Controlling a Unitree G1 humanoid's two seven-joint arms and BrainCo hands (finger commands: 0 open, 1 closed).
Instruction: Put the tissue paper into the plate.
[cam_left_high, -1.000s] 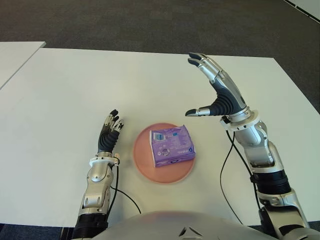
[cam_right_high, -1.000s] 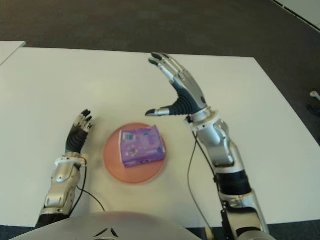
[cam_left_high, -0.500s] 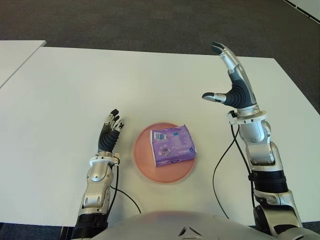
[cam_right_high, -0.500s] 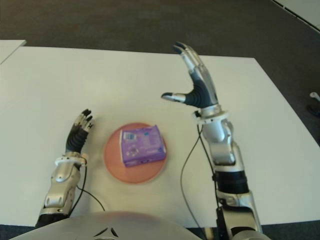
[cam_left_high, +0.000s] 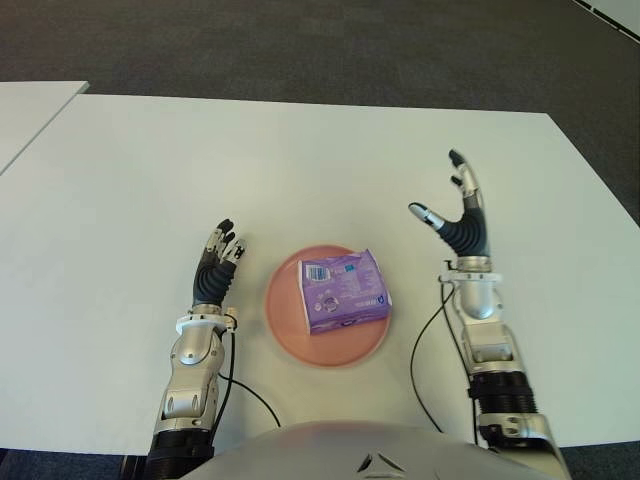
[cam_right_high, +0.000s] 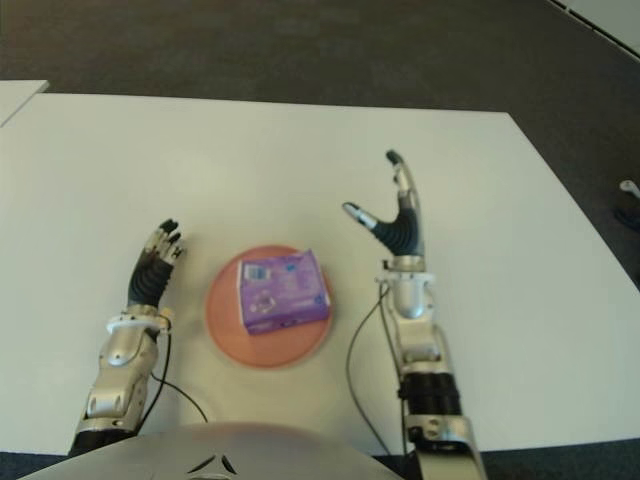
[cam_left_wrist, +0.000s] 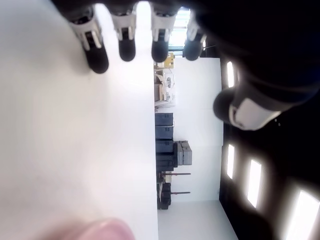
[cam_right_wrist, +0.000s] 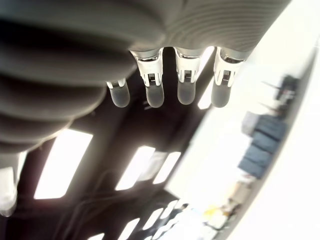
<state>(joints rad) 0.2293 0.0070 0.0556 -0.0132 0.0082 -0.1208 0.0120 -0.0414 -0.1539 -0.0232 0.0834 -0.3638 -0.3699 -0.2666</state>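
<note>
A purple pack of tissue paper (cam_left_high: 344, 290) lies flat inside the pink round plate (cam_left_high: 286, 330) near the table's front middle. My right hand (cam_left_high: 452, 210) is to the right of the plate, fingers straight and spread, holding nothing, well apart from the pack. My left hand (cam_left_high: 219, 260) shows to the left of the plate, fingers extended, also empty. The right wrist view shows only straight fingertips (cam_right_wrist: 152, 95) against the ceiling; the left wrist view shows straight fingertips (cam_left_wrist: 127, 49) over bare table.
The white table (cam_left_high: 150, 180) stretches wide around the plate. A second white table (cam_left_high: 25, 105) edge shows at the far left. Dark carpet (cam_left_high: 300, 45) lies beyond the far edge. Black cables (cam_left_high: 425, 350) hang by each forearm.
My right hand has pulled back from above and behind the plate, moving down and toward me on the plate's right side. The pack, plate and left hand have stayed put.
</note>
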